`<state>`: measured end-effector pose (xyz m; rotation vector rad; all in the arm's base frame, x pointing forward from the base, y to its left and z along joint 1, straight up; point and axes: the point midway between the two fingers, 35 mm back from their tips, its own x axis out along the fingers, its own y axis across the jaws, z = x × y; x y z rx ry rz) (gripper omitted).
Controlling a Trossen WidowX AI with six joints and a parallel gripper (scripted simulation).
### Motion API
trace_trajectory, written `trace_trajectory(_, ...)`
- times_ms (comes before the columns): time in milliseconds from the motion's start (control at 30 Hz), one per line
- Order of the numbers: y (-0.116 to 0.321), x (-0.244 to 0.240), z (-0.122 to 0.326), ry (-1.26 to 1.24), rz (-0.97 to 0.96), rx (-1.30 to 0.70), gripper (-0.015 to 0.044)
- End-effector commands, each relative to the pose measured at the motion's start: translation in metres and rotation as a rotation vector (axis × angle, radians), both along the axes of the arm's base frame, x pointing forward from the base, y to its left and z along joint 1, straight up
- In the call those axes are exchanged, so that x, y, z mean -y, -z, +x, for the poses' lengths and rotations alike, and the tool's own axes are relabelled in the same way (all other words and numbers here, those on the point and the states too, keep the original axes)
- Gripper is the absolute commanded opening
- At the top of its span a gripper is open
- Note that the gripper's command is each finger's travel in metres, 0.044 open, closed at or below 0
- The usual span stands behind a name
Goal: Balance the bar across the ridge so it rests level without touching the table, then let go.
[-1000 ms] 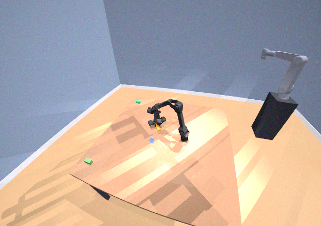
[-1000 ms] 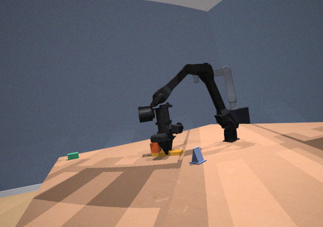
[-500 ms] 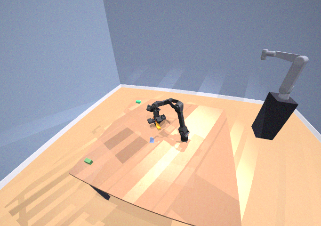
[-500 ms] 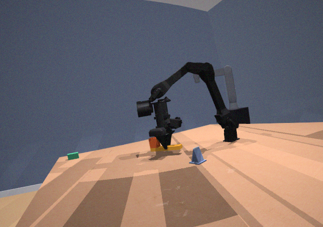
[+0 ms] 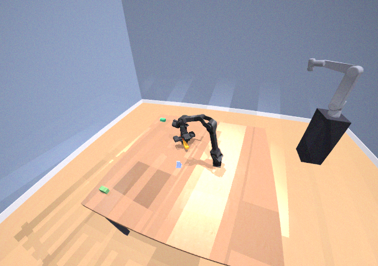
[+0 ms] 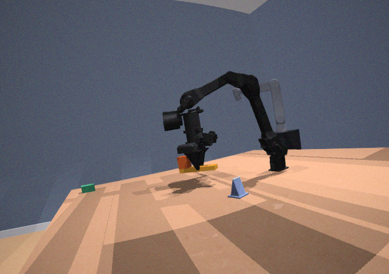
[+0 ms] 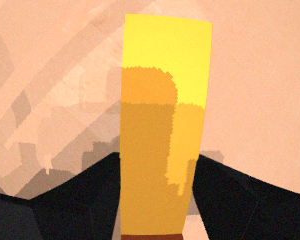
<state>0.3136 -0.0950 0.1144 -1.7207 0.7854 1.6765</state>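
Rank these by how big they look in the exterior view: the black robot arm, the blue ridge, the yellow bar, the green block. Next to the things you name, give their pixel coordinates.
1. Black robot arm (image 5: pixel 213 134) (image 6: pixel 259 103)
2. Yellow bar (image 5: pixel 185 144) (image 6: pixel 208 167) (image 7: pixel 162 125) and blue ridge (image 5: pixel 178 164) (image 6: pixel 237 189): too close to rank
3. Green block (image 5: pixel 162 119) (image 6: pixel 88 188)

Arm (image 5: pixel 213 134) (image 6: pixel 253 87): matte black all over, angular joint housings, slim links, stubby cylinder at the wrist's 9 o'clock in the exterior view, dark wedge-shaped fingers (image 6: pixel 196 161) tapering to narrow tips, small square-ish base.

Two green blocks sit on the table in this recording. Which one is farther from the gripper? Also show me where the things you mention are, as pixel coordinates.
The lighter green block (image 5: pixel 103 189), near the table's near-left corner in the top view; the darker one (image 5: pixel 162 119) (image 6: pixel 88 188) lies closer.
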Motion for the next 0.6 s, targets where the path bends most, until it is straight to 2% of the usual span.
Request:
trace_trajectory(0, -0.012, 0.001, 0.001, -0.003, -0.007, 0.009, 0.0)
trace_trajectory(367, -0.039, -0.001, -0.004, -0.004, -0.008, 0.008, 0.0)
trace_trajectory(567, -0.041, -0.014, -0.001, 0.025, -0.006, 0.009, 0.0)
